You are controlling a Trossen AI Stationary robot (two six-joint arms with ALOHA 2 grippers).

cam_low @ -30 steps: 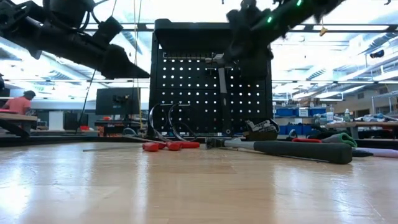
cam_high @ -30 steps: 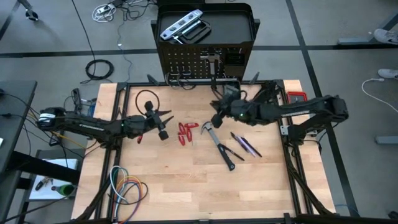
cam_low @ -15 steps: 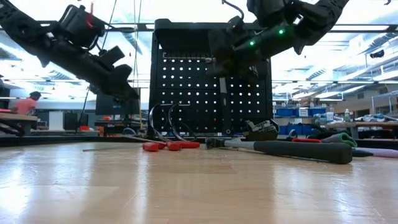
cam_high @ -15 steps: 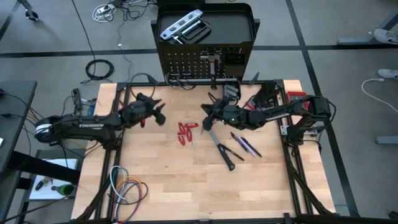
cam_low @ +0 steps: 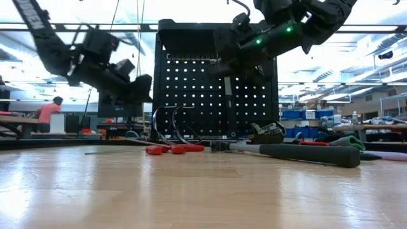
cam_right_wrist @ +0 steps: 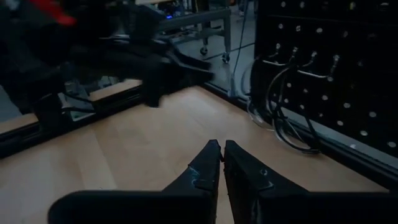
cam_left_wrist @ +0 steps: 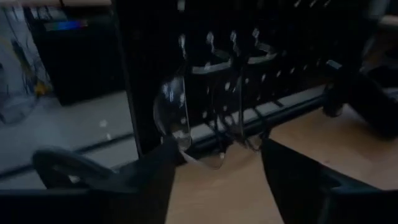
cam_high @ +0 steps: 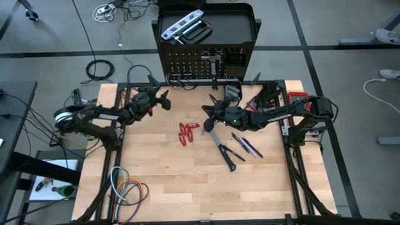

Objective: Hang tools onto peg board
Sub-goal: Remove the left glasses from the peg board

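Both grippers hovered above the table near the peg board [cam_high: 206, 62]: the left gripper [cam_high: 164, 98] had its fingers spread and empty, facing the board's lower left, where bent metal pieces hung on hooks, while the right gripper [cam_high: 207, 111] was pinched closed on nothing. Red-handled tools [cam_high: 186, 132] lay on the wood between them, and a hammer [cam_high: 220, 147] lay just beside the right gripper. No writing could be read.

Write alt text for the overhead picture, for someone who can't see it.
Two dark robot arms reach over a wooden table toward a black peg board at its far edge. The left pincer is open near the board; the right pincer is shut above a hammer. Red-handled tools lie between them, and coloured cables are coiled at the near left corner.
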